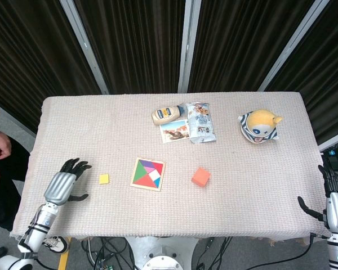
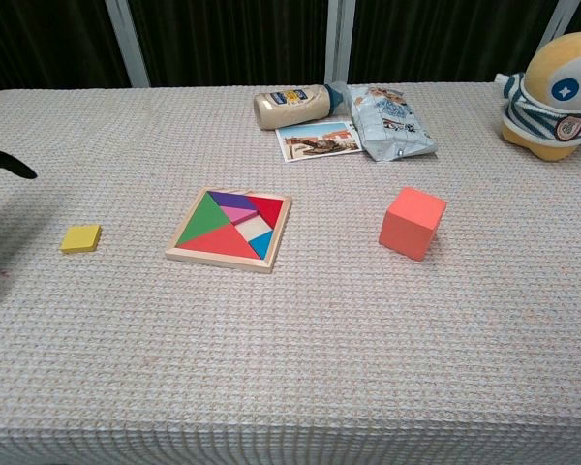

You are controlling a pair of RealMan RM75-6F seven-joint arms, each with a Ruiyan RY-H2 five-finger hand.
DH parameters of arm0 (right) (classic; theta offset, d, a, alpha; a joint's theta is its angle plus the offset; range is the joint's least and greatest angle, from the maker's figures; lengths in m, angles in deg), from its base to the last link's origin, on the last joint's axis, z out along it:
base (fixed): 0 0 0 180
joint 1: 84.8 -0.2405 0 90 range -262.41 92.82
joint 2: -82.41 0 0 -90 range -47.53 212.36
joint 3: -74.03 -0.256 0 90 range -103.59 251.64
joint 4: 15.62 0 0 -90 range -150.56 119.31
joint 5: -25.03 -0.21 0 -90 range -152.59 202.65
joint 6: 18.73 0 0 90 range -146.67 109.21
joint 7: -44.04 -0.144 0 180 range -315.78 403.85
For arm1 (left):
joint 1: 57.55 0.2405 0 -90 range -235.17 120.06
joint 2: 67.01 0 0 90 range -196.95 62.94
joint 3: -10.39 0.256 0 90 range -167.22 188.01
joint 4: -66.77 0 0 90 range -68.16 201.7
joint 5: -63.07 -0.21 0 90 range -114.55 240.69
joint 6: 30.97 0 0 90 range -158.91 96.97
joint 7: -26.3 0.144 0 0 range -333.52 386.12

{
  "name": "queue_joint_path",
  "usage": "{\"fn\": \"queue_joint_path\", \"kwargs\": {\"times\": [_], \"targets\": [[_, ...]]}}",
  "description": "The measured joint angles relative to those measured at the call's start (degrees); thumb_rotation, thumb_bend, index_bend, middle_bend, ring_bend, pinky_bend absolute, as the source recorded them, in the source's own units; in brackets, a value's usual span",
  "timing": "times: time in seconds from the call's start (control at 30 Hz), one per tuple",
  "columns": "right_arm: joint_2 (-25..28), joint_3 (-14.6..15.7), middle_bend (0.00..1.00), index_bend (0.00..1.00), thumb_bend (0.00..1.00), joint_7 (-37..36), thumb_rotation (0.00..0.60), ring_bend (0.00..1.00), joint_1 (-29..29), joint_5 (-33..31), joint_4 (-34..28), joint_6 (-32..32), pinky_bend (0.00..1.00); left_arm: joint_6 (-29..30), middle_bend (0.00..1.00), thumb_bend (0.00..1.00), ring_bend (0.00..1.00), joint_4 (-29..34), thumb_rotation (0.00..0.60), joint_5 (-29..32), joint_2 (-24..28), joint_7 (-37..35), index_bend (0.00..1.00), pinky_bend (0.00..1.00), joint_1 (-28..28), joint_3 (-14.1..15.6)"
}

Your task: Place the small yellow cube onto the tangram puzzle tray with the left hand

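Yellow cube; tray pale wood with green, red, purple, pink, blue, white pieces; orange-red block; yellow plush, blue-white stripes; beige waffle-weave cloth; silver hands, black fingers.

Both hands look the same: the left hand has a smooth silver-grey shell over the back and skinny black fingers, kinda glove-like. Its forearm is a silver tube with a dark band at the wrist. The right hand shows that same silver back and black fingers.
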State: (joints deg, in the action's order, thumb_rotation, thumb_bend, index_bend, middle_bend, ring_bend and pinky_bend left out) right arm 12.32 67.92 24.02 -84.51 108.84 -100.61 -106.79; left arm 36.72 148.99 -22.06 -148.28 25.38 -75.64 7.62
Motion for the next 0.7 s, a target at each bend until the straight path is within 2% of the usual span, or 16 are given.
{"fn": "queue_joint_path", "kwargs": {"times": [0.13,0.7], "targets": [[0.1,0.0,0.00,0.00,0.18,-0.1,0.600,0.00,-0.4,-0.3,0.2,1.1,0.00,-2.3,0.13,0.09,0.00,-0.1,0.600,1.5,-1.0,0.7,0.21,0.04,-1.2,-0.5],[0.7,-0.3,0.00,0.00,0.18,-0.3,0.600,0.00,-1.5,0.0,0.1,2.0,0.00,-10.0,0.14,0.10,0.00,-1.6,0.600,9.6,-5.7,-0.1,0.28,0.04,-6.4,-3.4]]}}
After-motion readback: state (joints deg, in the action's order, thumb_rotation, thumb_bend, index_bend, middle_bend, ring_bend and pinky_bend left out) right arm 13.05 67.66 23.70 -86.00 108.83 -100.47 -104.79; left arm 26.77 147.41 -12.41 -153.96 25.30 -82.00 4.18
